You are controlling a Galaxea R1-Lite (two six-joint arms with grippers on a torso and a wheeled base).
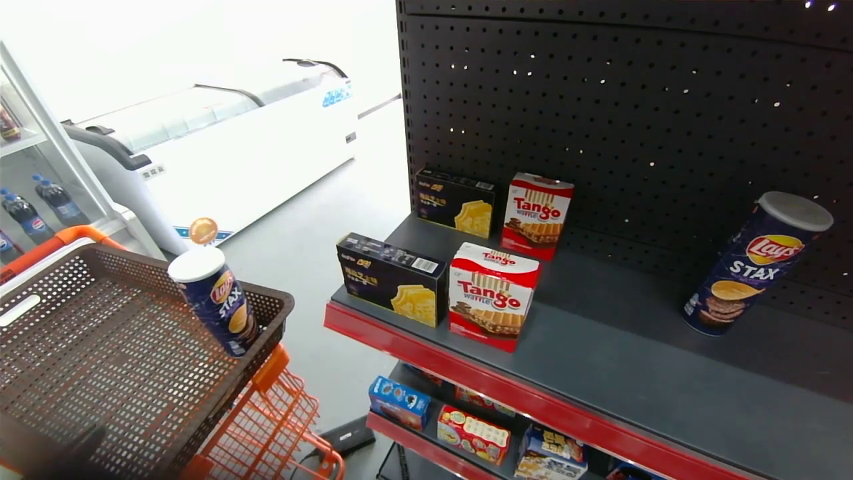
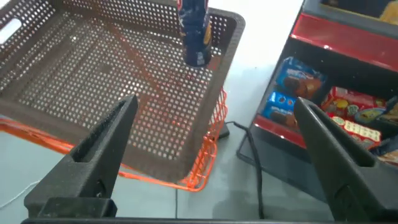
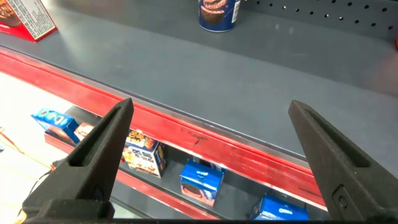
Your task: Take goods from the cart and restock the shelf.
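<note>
A blue chip can (image 1: 214,301) with a white lid stands upright in the far right corner of the brown cart basket (image 1: 80,347). In the left wrist view the same chip can (image 2: 194,31) rises from the basket (image 2: 93,74), and my left gripper (image 2: 214,134) hangs open above the basket's near corner, short of the can. A second blue chip can (image 1: 753,267) stands on the grey shelf (image 1: 633,360) by the pegboard. My right gripper (image 3: 211,137) is open over the shelf's red front edge (image 3: 205,134), with that can's base (image 3: 219,14) farther back.
Two dark cracker boxes (image 1: 392,279) and two red-and-white wafer boxes (image 1: 493,295) fill the shelf's left end; bare shelf lies between them and the can. Snack boxes (image 1: 470,433) sit on the lower shelf. The orange cart frame (image 1: 280,427) and a white freezer (image 1: 220,147) stand left.
</note>
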